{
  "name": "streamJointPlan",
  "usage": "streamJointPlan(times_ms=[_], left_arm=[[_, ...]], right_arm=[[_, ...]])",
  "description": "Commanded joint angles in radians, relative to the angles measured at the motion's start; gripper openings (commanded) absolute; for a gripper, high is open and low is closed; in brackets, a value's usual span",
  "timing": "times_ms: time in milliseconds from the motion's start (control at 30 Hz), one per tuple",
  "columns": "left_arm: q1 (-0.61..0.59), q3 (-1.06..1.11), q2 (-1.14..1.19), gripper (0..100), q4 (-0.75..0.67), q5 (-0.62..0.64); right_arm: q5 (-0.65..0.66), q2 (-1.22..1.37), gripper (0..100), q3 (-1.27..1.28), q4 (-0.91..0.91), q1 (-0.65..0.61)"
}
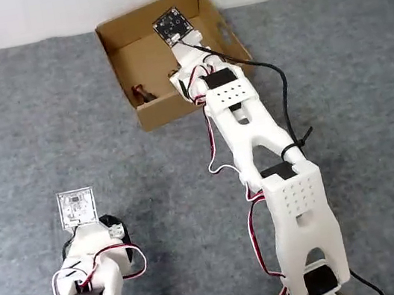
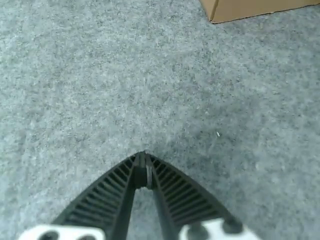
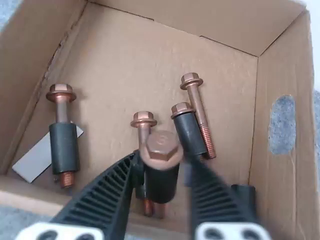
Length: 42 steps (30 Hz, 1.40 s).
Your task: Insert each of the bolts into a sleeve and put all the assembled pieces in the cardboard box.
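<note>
Grey carpet (image 1: 24, 108): right gripper (image 3: 163, 159) over cardboard box (image 3: 175, 20) opening around sleeved bolt (image 3: 161, 146); left gripper (image 2: 145, 167) clenched empty, outside box.

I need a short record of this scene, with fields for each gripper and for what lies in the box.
left gripper: shut, empty, above grey mat
right gripper: inside cardboard box, opening around bolt with sleeve
box contents: wall-side sleeved bolt; second sleeved bolt; bare-looking bolt; half-hidden bolt
</note>
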Motion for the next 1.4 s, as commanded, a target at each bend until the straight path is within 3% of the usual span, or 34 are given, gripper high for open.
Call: streamJointPlan(times_ms=[0, 233, 400, 533, 700, 1100, 1367], left_arm=[[-0.002, -0.004, -0.009, 0, 0.009, -0.012], [-0.002, -0.004, -0.009, 0, 0.009, -0.012], [-0.002, -0.004, -0.009, 0, 0.009, -0.012], [-0.002, -0.004, -0.009, 0, 0.009, -0.012], [-0.002, -0.004, -0.009, 0, 0.009, -0.012], [-0.002, -0.004, -0.009, 0, 0.009, -0.012], [-0.002, -0.004, -0.009, 0, 0.009, -0.012]], right_arm=[[0.015, -0.008, 19.8, -0.044, 0.039, 0.008], [0.015, -0.013, 12.5, -0.048, 0.036, 0.008], [0.014, -0.088, 0.2, -0.046, 0.042, 0.004], [0.009, -0.145, 0.6, -0.046, 0.079, 0.007], [0.005, -0.222, 0.8, -0.046, 0.252, 0.013], [-0.373, -0.515, 0.8, -0.046, 0.684, 0.058], [-0.468, -0.699, 0.8, -0.044, 0.977, 0.097]])
